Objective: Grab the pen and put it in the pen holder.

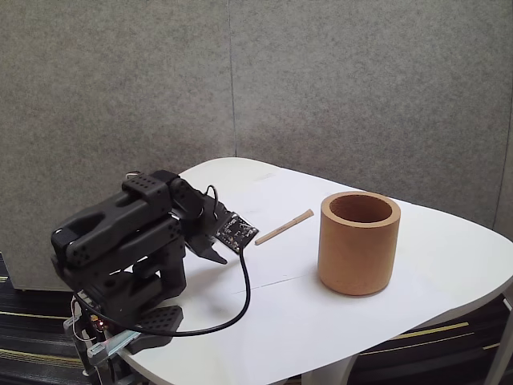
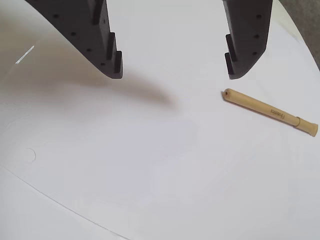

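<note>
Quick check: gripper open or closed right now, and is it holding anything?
Gripper: open, holding nothing; the pen lies on the table, clear of it.

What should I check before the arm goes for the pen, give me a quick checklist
1. Gripper open: ok, jaws about half open.
2. Gripper empty: ok.
3. Pen lined up between the fingertips: not ok, in the wrist view it lies right of and below the right fingertip.
4. Pen free on the table: ok, nothing touches it.
5. Pen holder upright, mouth open: ok.
6. Holder inside empty: cannot tell.
</note>
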Controlling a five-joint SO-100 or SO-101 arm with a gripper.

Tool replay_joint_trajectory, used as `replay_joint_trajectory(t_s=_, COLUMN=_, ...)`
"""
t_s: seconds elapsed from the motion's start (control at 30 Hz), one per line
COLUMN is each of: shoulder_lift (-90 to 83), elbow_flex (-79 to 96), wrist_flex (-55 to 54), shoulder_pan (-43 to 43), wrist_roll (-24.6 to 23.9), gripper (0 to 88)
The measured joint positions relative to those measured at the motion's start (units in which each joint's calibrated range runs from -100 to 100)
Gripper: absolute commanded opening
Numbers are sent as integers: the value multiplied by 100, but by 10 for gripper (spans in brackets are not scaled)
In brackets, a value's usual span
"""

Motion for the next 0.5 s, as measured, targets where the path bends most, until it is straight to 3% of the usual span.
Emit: replay_joint_trajectory(t_s=0.5, shoulder_lift=-305, elbow_flex=0, wrist_flex=483, shoulder_pan=0, wrist_roll=0, gripper=291)
